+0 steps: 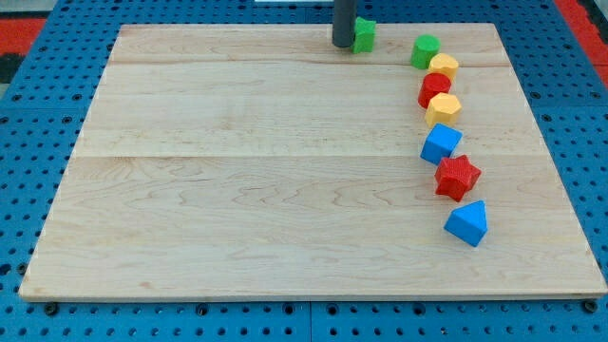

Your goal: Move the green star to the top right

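The green star (365,34) lies at the view's top edge of the wooden board (237,190), right of centre. My tip (343,45) stands against the star's left side, touching it or nearly so. The rod partly hides the star's left edge. A second green block (425,49), a cylinder, lies to the star's right.
A curved line of blocks runs down the right side: a yellow block (443,66), a red block (435,89), a yellow block (443,109), a blue block (441,143), a red star (457,177) and a blue block (467,223). Blue pegboard surrounds the board.
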Action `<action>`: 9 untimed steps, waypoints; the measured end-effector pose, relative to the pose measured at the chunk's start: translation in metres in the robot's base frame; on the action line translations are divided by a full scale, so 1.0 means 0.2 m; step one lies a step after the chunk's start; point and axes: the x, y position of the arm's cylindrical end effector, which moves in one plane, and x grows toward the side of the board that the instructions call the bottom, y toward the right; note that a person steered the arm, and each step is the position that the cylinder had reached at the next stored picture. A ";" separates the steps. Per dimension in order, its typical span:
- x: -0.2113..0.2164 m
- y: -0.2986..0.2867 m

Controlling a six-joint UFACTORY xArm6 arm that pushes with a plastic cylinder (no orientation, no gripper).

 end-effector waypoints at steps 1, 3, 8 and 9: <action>0.00 -0.04; -0.04 0.11; -0.18 0.46; -0.17 0.29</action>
